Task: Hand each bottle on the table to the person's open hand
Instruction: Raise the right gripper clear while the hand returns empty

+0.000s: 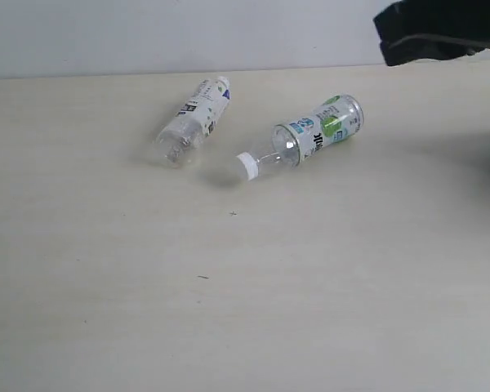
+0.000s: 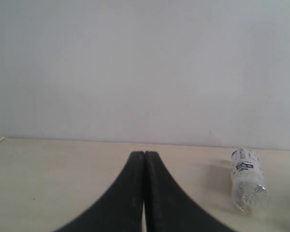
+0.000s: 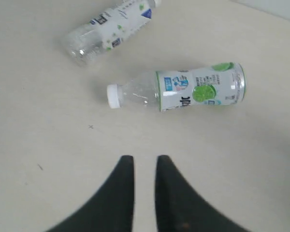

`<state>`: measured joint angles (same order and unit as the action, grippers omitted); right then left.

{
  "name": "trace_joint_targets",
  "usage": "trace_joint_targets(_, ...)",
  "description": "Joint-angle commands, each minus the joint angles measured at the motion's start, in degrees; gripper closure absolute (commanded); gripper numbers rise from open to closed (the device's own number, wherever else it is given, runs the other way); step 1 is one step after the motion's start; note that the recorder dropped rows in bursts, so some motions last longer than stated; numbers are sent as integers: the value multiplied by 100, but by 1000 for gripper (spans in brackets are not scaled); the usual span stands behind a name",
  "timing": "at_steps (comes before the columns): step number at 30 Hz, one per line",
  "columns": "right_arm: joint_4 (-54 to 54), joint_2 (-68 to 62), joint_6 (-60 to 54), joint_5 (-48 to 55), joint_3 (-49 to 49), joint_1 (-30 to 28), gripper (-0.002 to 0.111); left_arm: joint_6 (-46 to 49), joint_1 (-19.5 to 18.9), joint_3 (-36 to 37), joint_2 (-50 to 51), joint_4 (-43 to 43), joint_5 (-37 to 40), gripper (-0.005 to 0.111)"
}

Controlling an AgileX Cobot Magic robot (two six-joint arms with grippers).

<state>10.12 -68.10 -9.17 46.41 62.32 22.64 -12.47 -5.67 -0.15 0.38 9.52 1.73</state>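
Two bottles lie on their sides on the table (image 1: 229, 310). The green-print bottle (image 1: 314, 135) has a white cap pointing to the front left, and it also shows in the right wrist view (image 3: 193, 91). The dark-print bottle (image 1: 193, 120) lies further left and back; both wrist views show this bottle (image 3: 111, 30) (image 2: 247, 178). My right gripper (image 3: 144, 159) hovers above the table short of the green-print bottle, its jaws a narrow gap apart with nothing between them. My left gripper (image 2: 144, 153) is shut and empty, well above the table with the dark-print bottle off to its side. The person's open hand is out of view.
The black right arm (image 1: 437, 34) reaches in at the upper right of the exterior view. A pale wall (image 1: 188, 33) runs behind the table's far edge. A few tiny dark specks (image 1: 202, 277) mark the tabletop.
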Motion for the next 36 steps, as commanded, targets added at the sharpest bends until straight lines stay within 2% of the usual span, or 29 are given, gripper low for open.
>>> trace_joint_targets(1, 628, 1867, -889, -628, -1163, 0, 108, 11, 39, 15, -38, 10, -20, 107)
trace_joint_targets(7, 583, 4080, -1639, -1644, -3316, 0, 108, 11, 39, 15, -38, 10, -20, 107)
trace_joint_targets(12, 619, 4734, -1629, -2916, -4136, 0, 108, 11, 39, 15, -38, 10, -20, 107)
trace_joint_targets(20, 632, 5104, -1616, -3292, -4484, 0, 108, 11, 39, 15, -38, 10, -20, 107)
trace_joint_targets(36, 632, 5342, -1619, -3281, -4494, 0, 108, 11, 39, 15, -38, 10, -20, 107)
